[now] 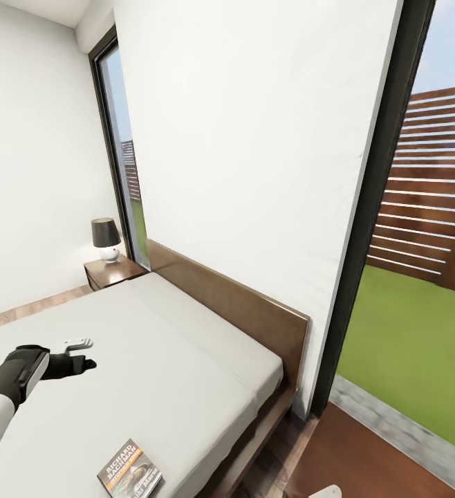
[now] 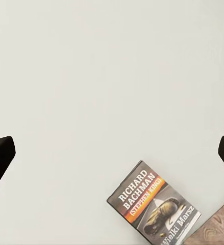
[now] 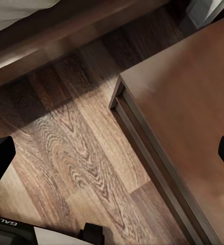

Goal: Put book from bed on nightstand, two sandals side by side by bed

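Left wrist view: book (image 2: pixel 154 205) seen flat on bed (image 2: pixel 91 76), long axis diagonal, beyond spread, empty left jaws; left arm nearer.

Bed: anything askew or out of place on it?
The book lies flat at the mattress edge of the bed, roughly squared to that edge. It looks undamaged. The left pincer hovers apart from it, open.

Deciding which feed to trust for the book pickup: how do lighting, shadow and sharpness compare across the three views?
Head view: even daylight, stretched verticals at the window frame, the book small at the frame's edge. Left wrist view: flat, shadowless mattress, book title sharp. Right wrist view: dim, a dark shadow band on the floor beside the bed frame, nightstand top softly blurred.
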